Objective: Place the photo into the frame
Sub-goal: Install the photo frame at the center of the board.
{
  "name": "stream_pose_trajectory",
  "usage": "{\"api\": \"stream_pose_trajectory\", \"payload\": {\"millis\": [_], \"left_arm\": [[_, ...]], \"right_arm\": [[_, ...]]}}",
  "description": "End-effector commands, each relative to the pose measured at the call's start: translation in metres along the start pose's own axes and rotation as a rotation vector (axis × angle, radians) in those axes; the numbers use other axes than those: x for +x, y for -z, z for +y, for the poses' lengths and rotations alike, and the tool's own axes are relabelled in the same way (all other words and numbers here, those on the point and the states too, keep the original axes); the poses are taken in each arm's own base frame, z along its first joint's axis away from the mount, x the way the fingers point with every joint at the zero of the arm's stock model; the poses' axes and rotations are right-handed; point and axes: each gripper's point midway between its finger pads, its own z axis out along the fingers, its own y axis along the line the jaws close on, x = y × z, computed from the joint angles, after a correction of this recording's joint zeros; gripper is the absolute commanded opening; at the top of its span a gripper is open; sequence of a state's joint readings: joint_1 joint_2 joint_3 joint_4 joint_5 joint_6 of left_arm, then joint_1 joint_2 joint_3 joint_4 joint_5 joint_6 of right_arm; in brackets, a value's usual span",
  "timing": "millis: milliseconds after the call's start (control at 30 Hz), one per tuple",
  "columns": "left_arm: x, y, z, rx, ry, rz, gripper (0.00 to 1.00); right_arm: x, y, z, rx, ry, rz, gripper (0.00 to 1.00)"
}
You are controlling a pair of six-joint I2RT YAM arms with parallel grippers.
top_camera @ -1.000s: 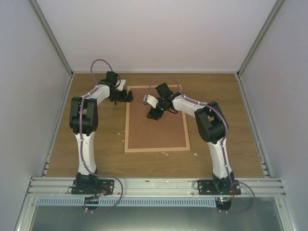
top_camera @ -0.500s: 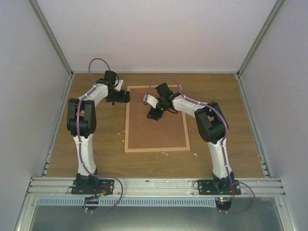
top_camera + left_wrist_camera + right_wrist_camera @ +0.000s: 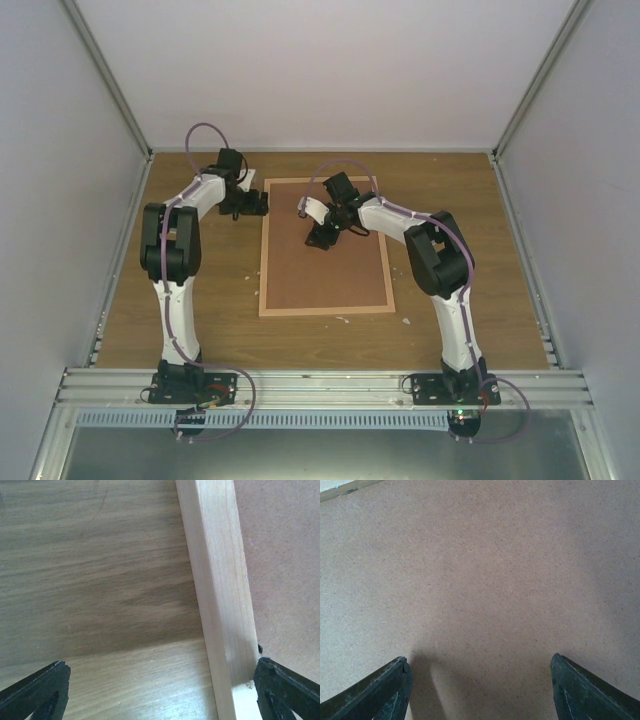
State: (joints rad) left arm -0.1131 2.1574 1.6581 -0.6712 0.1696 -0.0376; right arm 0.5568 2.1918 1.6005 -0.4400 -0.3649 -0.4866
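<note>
The frame (image 3: 264, 260) of light wood rails lies flat in the middle of the table, with the plain brown backing board (image 3: 325, 275) inside it. The photo does not show in any view. My left gripper (image 3: 257, 203) is open at the frame's far left corner. In the left wrist view its jaws (image 3: 161, 666) straddle the left rail (image 3: 220, 595), one finger over the table and one over the board. My right gripper (image 3: 319, 238) is open and empty, low over the far part of the board (image 3: 480, 570).
Small white scraps (image 3: 342, 320) lie near the frame's near edge, another (image 3: 407, 320) to its right. The wooden tabletop (image 3: 200, 300) is bounded by grey walls and metal posts on three sides, with a metal rail (image 3: 320, 380) in front.
My left gripper has drawn back a little to the left, from over the frame's far left corner towards the table beside it. The right arm has not moved.
</note>
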Motion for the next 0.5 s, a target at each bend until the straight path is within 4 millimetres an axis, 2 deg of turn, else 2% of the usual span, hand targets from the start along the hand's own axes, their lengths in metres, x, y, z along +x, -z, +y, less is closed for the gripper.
{"api": "stream_pose_trajectory", "payload": {"millis": [0,300,467], "left_arm": [[-0.008,-0.008,0.004,-0.009,0.012,-0.009,0.99],[-0.01,-0.016,0.006,-0.014,0.016,-0.001,0.99],[-0.002,-0.021,0.005,-0.01,0.012,0.021,0.99]], "right_arm": [[0.048,-0.022,-0.003,0.018,-0.023,0.135,0.76],[0.049,-0.023,-0.002,0.017,-0.023,0.137,0.76],[0.049,-0.023,-0.002,0.017,-0.024,0.138,0.76]]}}
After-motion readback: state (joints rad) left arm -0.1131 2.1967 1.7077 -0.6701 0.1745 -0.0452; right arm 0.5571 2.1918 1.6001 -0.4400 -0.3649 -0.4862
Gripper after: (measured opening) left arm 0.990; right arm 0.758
